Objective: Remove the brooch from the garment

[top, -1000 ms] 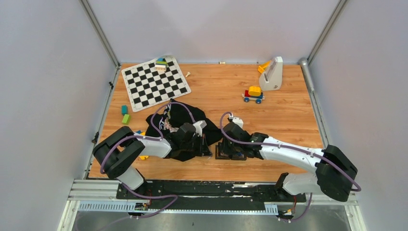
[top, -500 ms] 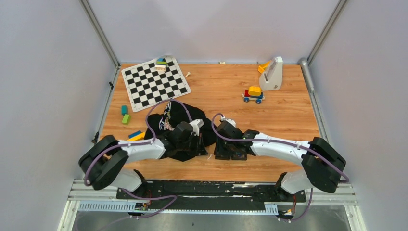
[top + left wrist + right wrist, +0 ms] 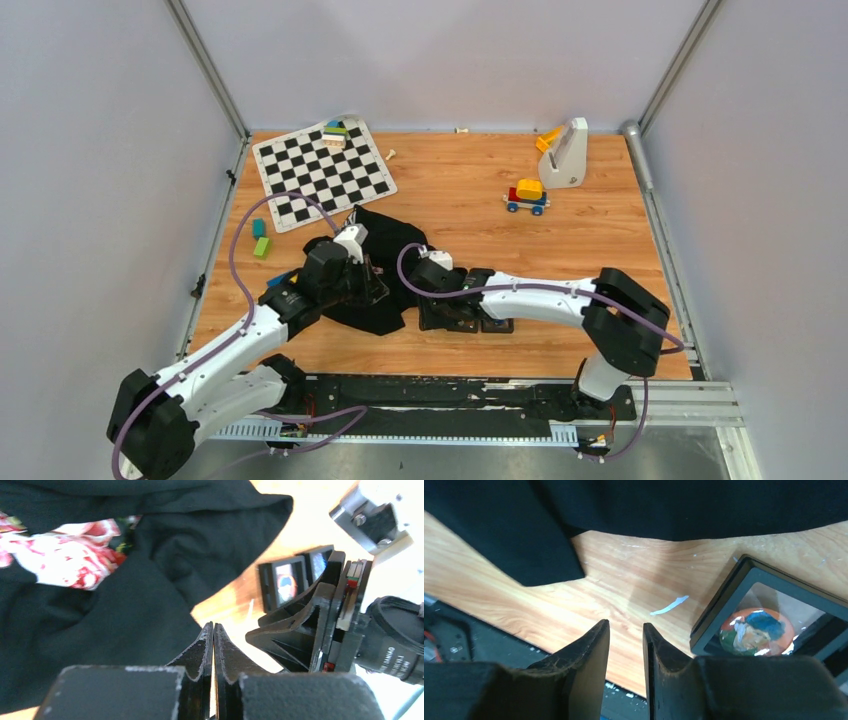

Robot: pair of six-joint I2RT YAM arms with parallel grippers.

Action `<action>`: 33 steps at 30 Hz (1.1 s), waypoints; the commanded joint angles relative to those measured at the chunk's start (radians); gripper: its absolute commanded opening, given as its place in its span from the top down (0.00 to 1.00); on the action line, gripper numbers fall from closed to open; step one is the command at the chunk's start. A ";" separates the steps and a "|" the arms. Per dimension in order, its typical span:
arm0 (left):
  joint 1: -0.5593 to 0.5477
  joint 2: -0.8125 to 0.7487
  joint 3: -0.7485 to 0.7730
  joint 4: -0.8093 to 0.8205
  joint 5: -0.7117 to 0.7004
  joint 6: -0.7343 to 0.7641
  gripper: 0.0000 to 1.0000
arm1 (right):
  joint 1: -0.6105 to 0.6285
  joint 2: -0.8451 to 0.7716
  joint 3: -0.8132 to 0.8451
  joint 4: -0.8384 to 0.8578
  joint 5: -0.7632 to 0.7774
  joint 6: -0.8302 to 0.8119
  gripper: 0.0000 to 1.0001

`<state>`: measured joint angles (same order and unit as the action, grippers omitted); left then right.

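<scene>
Wooden table, walled on 3 sides. Black garment lies crumpled left of centre, with a pink-and-red print showing on one fold. Checkered mat lies flat at the far left, its near corner close to the cloth. My 2 arms both reach in low toward the garment's near edge, the left over the cloth, the right just beside it on bare wood. My left gripper has its fingers pressed flat together, with nothing that I can see between them; the tips hang above the hem where cloth meets wood. My right gripper is narrow, a slim gap between the fingers, bare wood showing through it, holding nothing. 2 black square trays sit side by side near the right gripper; the nearer tray rests on the wood, apart from the garment with a strip of table between. The brooch, a small round disc painted blue and orange, lies inside that tray, off the cloth and to the right of my right fingertips, not touched by either hand.
</scene>
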<state>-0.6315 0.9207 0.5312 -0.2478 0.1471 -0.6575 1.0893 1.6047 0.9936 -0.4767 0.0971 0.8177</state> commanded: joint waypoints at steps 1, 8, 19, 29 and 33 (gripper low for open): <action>0.044 -0.040 0.025 -0.110 -0.064 0.023 0.93 | 0.006 0.068 0.051 -0.020 0.036 0.011 0.66; 0.070 -0.038 0.011 -0.122 -0.103 0.012 0.89 | -0.086 0.048 -0.046 -0.040 0.066 0.034 0.58; 0.083 -0.014 0.008 -0.100 -0.128 0.021 0.81 | -0.352 -0.293 -0.306 -0.041 0.044 -0.076 0.45; 0.086 -0.120 0.090 -0.106 -0.371 0.134 0.11 | -0.390 -0.569 -0.191 0.017 0.271 -0.292 0.21; 0.085 -0.216 0.024 0.054 -0.470 0.246 0.00 | -0.410 -0.730 -0.301 0.286 0.321 -0.517 0.12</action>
<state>-0.5526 0.7944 0.5686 -0.3565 -0.1673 -0.5404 0.6964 1.0058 0.7570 -0.4381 0.3016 0.5392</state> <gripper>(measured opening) 0.982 0.831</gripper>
